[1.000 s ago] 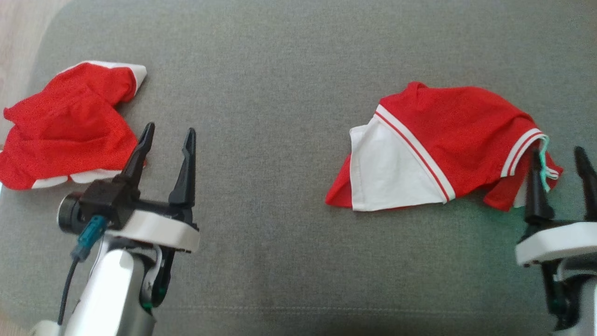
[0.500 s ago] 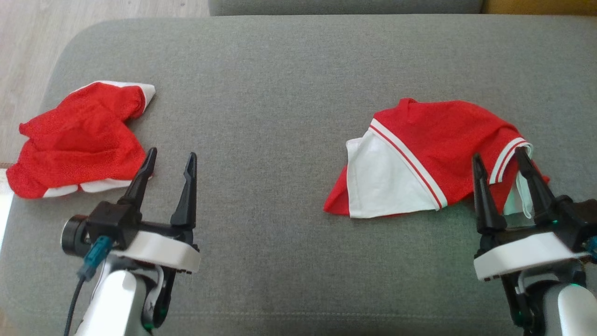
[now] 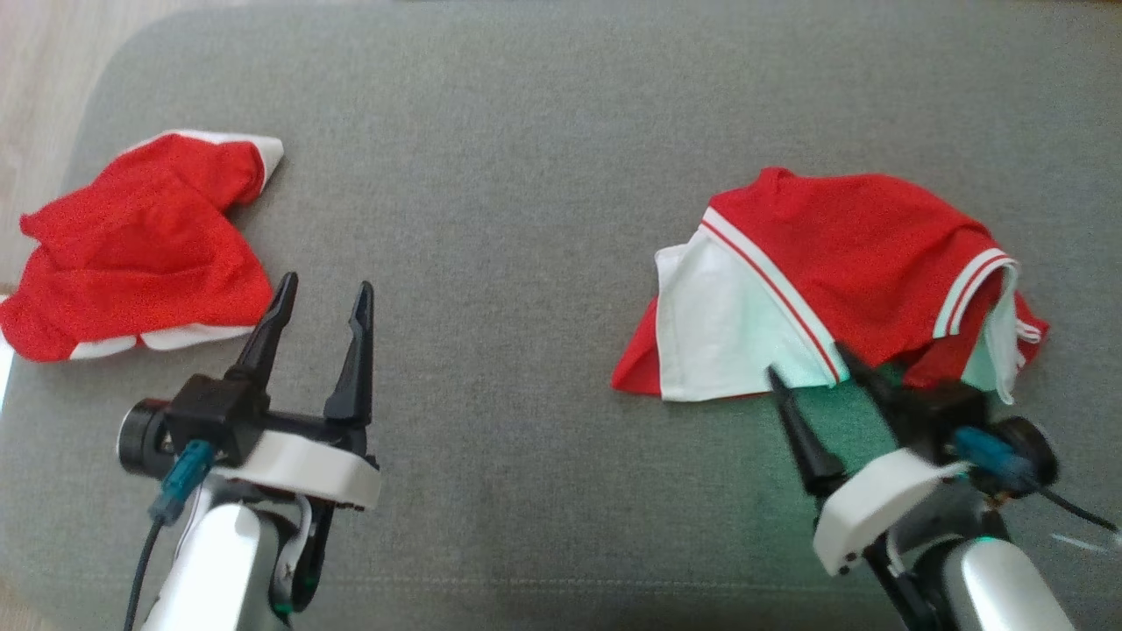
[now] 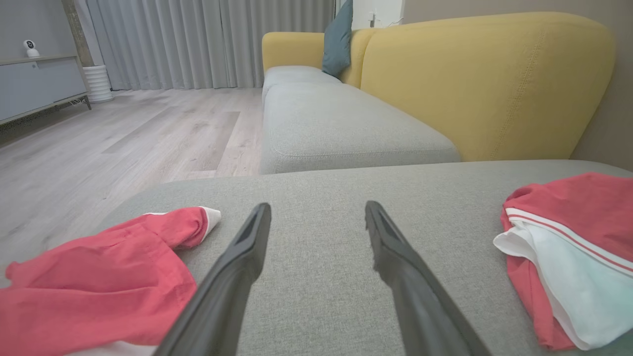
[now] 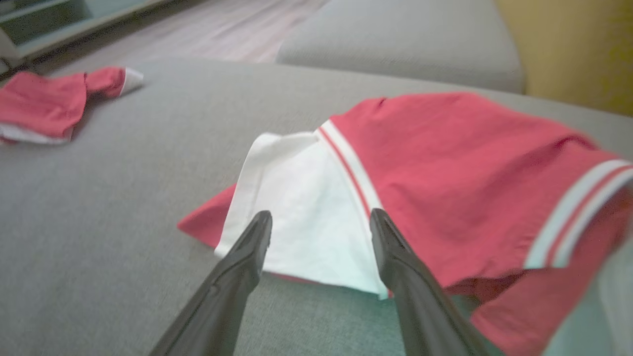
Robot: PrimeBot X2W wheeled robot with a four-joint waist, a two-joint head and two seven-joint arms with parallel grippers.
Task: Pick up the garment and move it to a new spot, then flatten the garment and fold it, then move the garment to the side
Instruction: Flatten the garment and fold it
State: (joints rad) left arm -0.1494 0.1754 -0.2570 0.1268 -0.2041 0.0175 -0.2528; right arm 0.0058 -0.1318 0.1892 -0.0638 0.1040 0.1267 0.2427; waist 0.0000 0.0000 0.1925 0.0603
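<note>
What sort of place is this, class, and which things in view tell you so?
Most likely a home living room: grey sofa seats with a yellow backrest and a teal cushion, long curtains, and a wooden floor.

The fingers (image 5: 242, 262) of my right end effector (image 3: 805, 360) are matt black plastic. The garment (image 3: 841, 254) at its 12 o'clock is smooth, matt red-and-white cloth. The sofa cushion (image 3: 526, 219) beneath is coarse grey weave.

Grey sofa (image 4: 346, 128), wood floor (image 4: 123, 133)
</note>
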